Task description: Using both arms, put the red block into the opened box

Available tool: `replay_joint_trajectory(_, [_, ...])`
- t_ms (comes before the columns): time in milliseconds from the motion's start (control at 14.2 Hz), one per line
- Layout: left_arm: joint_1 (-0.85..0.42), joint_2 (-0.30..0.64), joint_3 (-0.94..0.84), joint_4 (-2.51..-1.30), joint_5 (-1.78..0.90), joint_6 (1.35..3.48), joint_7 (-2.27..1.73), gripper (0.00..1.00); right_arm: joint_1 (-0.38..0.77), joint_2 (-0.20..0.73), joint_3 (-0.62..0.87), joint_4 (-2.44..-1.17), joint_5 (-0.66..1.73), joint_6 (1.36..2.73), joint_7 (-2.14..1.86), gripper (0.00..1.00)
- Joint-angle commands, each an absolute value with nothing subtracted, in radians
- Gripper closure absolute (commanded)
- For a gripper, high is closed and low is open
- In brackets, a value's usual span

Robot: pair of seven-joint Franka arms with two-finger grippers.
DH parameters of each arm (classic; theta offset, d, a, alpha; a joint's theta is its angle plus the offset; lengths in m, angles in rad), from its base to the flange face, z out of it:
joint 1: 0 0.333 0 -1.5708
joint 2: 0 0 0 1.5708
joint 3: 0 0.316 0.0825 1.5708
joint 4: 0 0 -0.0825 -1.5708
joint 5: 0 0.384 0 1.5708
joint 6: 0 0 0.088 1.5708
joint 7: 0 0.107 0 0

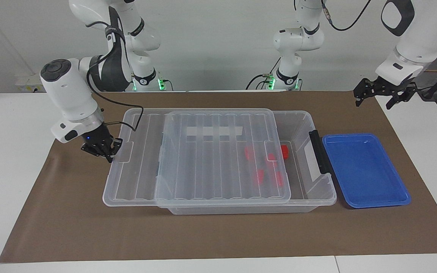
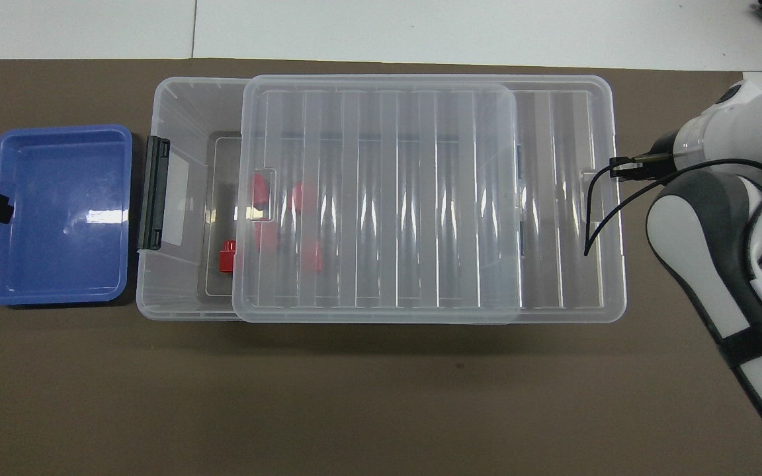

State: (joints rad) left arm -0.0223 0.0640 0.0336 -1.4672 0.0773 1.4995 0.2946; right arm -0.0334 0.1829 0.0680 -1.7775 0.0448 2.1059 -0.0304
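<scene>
The clear box [image 1: 317,120] [image 2: 176,106] lies along the middle of the table, with a black handle [image 1: 319,151] at the end toward the left arm. Its ribbed lid [image 1: 222,151] [image 2: 381,198] rests on top and covers most of the opening. My right gripper [image 1: 106,151] [image 2: 622,166] is shut on the lid's end tab. One red block [image 1: 285,151] [image 2: 227,258] shows uncovered in the box. Several more red blocks [image 1: 258,176] [image 2: 301,195] show through the lid. My left gripper [image 1: 384,99] hangs open and holds nothing, high in the air near the blue tray's end.
A shallow blue tray [image 1: 366,170] [image 2: 57,215] with nothing in it sits on the brown mat [image 1: 218,235] beside the box's handle end. The right arm's cable [image 2: 592,211] droops over the lid's end.
</scene>
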Motion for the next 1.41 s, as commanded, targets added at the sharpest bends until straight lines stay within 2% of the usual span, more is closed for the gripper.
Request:
replay_joint_trajectory(0, [-0.031,0.02,0.041,-1.514,0.069,1.52,0.302,0.0,-0.041,0.195,0.109,-1.769,0.069,2.12,-0.008,1.0])
replay_joint_trajectory(706, [-0.032,-0.005,0.043,-1.508,0.04,1.516,0.305,0.0,-0.009,0.195,0.218,-1.779,0.069,2.128,0.107,1.0])
replay_joint_trajectory(1342, [-0.064,-0.032,-0.003,-1.512,0.035,1.496,0.307,0.0,-0.009,0.196,0.241,-1.775,0.069,2.125,0.106,1.0])
